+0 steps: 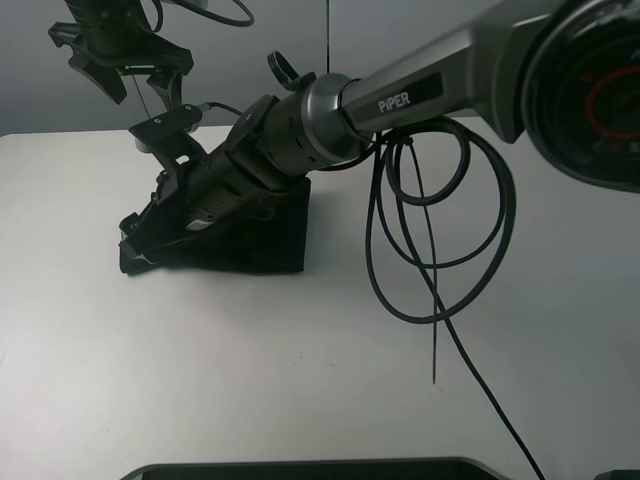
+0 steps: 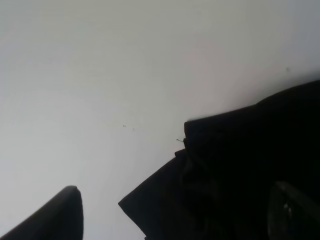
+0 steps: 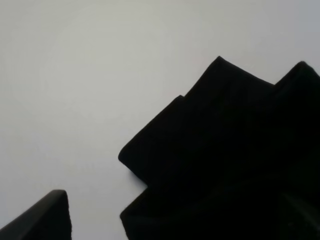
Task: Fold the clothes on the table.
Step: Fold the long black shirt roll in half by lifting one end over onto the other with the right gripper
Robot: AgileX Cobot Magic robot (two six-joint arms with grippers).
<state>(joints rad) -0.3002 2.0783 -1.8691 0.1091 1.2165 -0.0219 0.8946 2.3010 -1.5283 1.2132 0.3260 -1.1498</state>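
1. Your T-shirt [image 1: 270,235] lies on the far left part of the table [image 1: 300,380], already bunched into a small dark stack. Your right arm crowds over it in the overhead view, so most of the cloth is hidden there.

2. Your right gripper [image 1: 140,235] reaches across the middle and sits low at the stack's left end. Its wrist view shows one fingertip [image 3: 42,217] to one side and black folds [image 3: 225,160] filling the other side; the jaws stand wide and nothing appears pinched between them.

3. Your left gripper [image 2: 175,215] is likewise spread, one fingertip [image 2: 55,215] over bare table and the other over the cloth [image 2: 240,170]. In the overhead view it hangs in plain sight at the upper left, apart from the right arm.

4. Expect the shirt to be light, limp and quick to slide on the smooth top. Layers will probably slip apart if you lift only one.

5. Take hold at a stacked corner or a folded edge, pinching through all layers; the pointed corners in the right wrist view look reachable.

6. You have wide open table in front and to the right. The tight spots are between the two arms and under the hanging cable loops [image 1: 440,240], which could snag during a sweep.
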